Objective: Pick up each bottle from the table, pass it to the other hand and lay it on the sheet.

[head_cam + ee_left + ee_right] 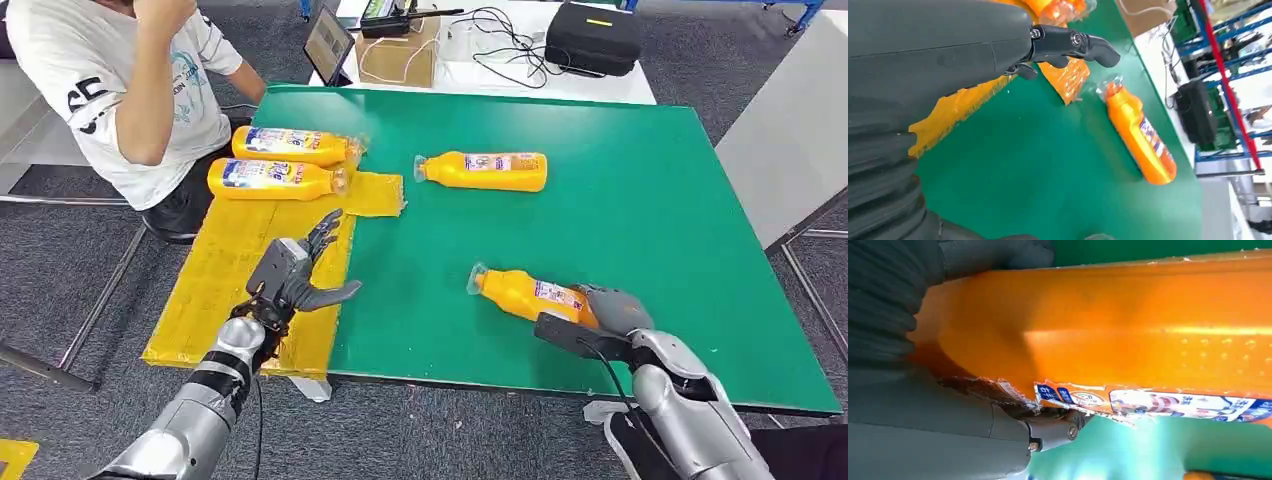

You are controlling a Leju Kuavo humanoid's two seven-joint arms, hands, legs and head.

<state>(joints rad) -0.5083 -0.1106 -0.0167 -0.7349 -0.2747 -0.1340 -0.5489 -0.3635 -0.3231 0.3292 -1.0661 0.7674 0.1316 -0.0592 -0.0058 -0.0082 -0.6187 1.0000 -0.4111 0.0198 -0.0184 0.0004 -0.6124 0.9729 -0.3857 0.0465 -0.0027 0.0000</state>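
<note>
- Lower right: right hand (606,312) wrapped around near bottle (525,294), apparently resting on green table (650,200).
- Lower left: left hand (295,272) spread, holding nothing, above yellow sheet (225,270).
- Upper middle: third bottle (483,171) lying on table.
- Upper left: two bottles (278,162) lying on sheet.

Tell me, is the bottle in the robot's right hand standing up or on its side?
On its side: the bottle lies lengthwise on the green table, cap pointing left, with the right hand around its base.
</note>
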